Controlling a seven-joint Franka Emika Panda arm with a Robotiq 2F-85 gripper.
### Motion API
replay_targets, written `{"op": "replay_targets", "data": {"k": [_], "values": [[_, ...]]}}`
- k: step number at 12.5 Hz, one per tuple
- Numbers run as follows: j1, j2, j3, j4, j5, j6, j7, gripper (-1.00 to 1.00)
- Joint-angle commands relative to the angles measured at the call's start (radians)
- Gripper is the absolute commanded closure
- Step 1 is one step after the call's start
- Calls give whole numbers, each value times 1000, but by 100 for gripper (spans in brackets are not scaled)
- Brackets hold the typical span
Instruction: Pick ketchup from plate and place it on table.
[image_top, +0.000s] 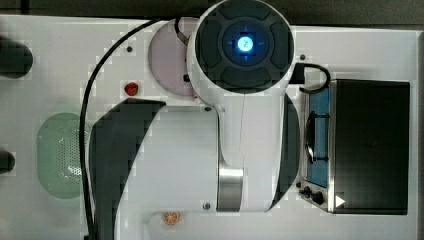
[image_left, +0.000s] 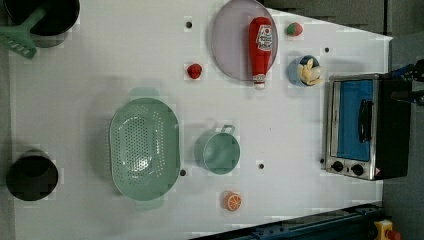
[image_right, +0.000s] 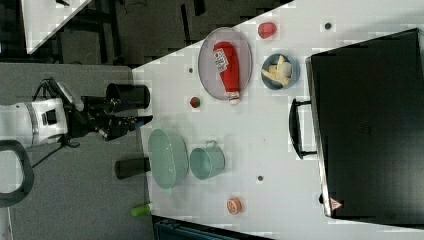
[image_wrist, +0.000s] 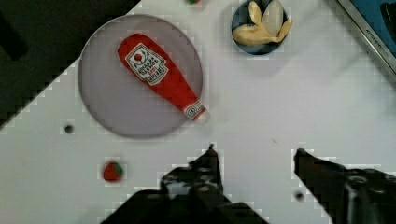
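The claw (image_wrist: 254, 151) hangs above bare white tabletop (image_wrist: 261, 107) with its two dark fingers (image_wrist: 210, 161) spread wide and nothing between them. In the wrist view, just beyond the fingertips, lies the plate (image_wrist: 107, 100), and the ketchup (image_wrist: 161, 77) lies flat on it, slantwise, label up, its white cap reaching the plate's rim nearest the claw. A strawberry (image_wrist: 112, 171) sits on the tabletop near the plate, apart from it. Past the plate stands a small blue bowl (image_wrist: 260, 27) holding pale yellow pieces, perhaps chips, though they are hard to make out. The left view shows the same: the bottle lies on the plate toward the left view's right side, cap just over the edge. Farther off, at the left view's right, stands a toaster oven (image_left: 357, 127) with a blue glass door. Toward the left view's bottom are a green basket (image_left: 144, 148), a teal cup (image_left: 218, 152) and an orange slice (image_left: 232, 201).
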Motion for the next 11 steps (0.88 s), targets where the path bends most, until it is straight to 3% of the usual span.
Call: {"op": "replay_targets", "data": {"k": [1, 3, 11], "values": [[-93, -151, 43, -61, 12, -151, 21, -60], [-91, -129, 46, -63, 12, -145, 20, -100], [-75, 134, 87, -56, 12, 42, -143, -100]]}}
